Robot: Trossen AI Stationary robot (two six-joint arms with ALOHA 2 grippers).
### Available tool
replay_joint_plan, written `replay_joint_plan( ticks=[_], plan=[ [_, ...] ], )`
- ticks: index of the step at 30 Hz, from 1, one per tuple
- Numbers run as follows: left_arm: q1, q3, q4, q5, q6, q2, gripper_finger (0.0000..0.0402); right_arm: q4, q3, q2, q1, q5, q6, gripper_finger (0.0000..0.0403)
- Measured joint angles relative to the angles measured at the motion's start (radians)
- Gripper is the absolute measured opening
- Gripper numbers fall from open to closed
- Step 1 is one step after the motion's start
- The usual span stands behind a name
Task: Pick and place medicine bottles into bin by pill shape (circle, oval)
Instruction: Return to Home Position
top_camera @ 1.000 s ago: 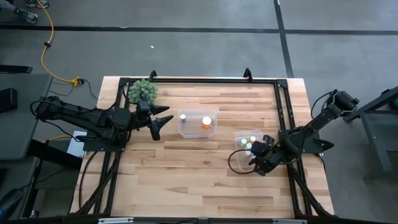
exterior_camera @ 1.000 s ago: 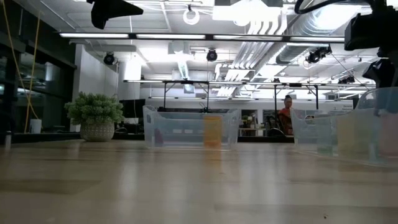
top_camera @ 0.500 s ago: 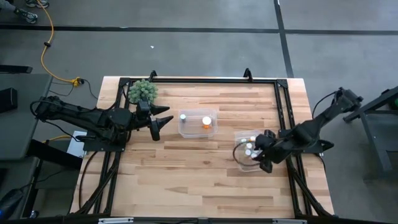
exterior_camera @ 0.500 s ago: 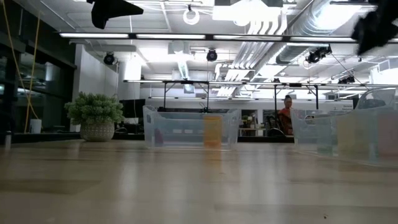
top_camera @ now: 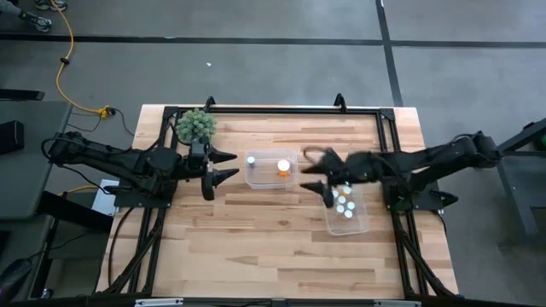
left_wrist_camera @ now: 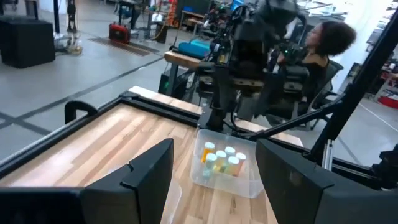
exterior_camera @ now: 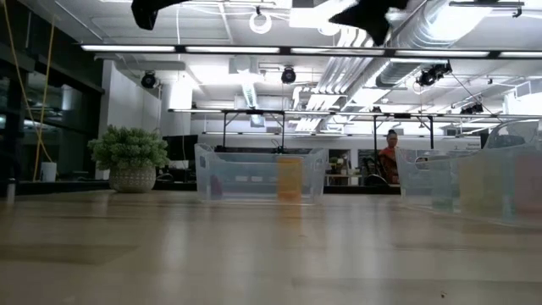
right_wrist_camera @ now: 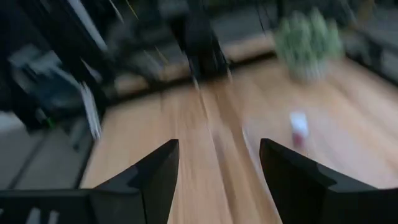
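Two clear bins stand on the wooden table. The middle bin (top_camera: 271, 169) holds a white-capped bottle (top_camera: 252, 159) and an orange bottle (top_camera: 283, 167). The right bin (top_camera: 359, 223) holds several white-capped medicine bottles (top_camera: 344, 205), which also show in the left wrist view (left_wrist_camera: 222, 159). My right gripper (top_camera: 314, 170) hangs open and high above the table between the two bins, holding nothing. My left gripper (top_camera: 217, 170) hangs open and level left of the middle bin, also holding nothing. Both show at the top of the low view: left gripper (exterior_camera: 152, 10), right gripper (exterior_camera: 373, 17).
A green potted plant (top_camera: 195, 125) stands at the far left corner of the table. A black frame (top_camera: 273, 109) runs along the table's edges. A person (left_wrist_camera: 323, 43) sits beyond the table's right side. Bare wood (top_camera: 256, 247) lies along the near half.
My right gripper has risen from over the right bin and swung toward the table's far left, ending high between the two bins and tipped up from pointing down toward level. The bottles in the right bin now show uncovered. My left gripper has turned slightly in place.
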Motion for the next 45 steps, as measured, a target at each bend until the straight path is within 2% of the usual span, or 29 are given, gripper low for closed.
replay_joint_plan(
  ticks=[3, 7, 11, 16, 19, 23, 25, 28, 32, 40, 45],
  plan=[
    [0.0, 0.0, 0.021, 0.001, 0.023, 0.0, 0.0216, 0.219, 0.0, 0.051, -0.08, -0.1, -0.072, 0.0217],
    [0.0, 0.0, 0.071, 0.006, 0.054, 0.0, 0.0216, 0.409, 0.0, 0.096, -0.141, -0.194, -0.085, 0.0217],
    [0.0, 0.0, 0.099, 0.045, 0.08, 0.0, 0.0216, 0.481, 0.0, 0.106, -0.154, -0.279, -0.083, 0.0216],
    [0.0, 0.0, 0.1, 0.077, 0.111, 0.0, 0.0209, 0.485, 0.0, 0.106, -0.149, -0.308, -0.069, 0.0197],
    [0.0, 0.0, 0.099, 0.086, 0.142, -0.001, 0.0174, 0.485, 0.0, 0.106, -0.149, -0.308, -0.07, 0.0178],
    [0.011, 0.0, 0.092, 0.104, 0.198, -0.049, 0.0066, 0.485, 0.0, 0.106, -0.149, -0.308, -0.087, 0.0141],
    [0.038, 0.0, 0.046, 0.133, 0.206, -0.092, 0.0019, 0.488, 0.0, 0.106, -0.149, -0.308, -0.099, 0.0119],
    [0.09, -0.004, -0.024, 0.164, 0.212, -0.171, 0.0013, 0.489, 0.0, 0.106, -0.149, -0.308, -0.104, 0.0076],
    [0.14, -0.088, -0.007, 0.218, 0.221, -0.297, 0.0003, 0.489, 0.0, 0.106, -0.149, -0.308, -0.104, 0.0012],
    [0.151, -0.342, 0.04, 0.236, 0.128, -0.591, 0.0, 0.489, 0.0, 0.106, -0.149, -0.308, -0.108, 0.0002],
    [0.151, -0.468, 0.053, 0.238, 0.092, -0.77, 0.0, 0.489, 0.0, 0.106, -0.151, -0.308, -0.033, 0.0002]
  ],
)
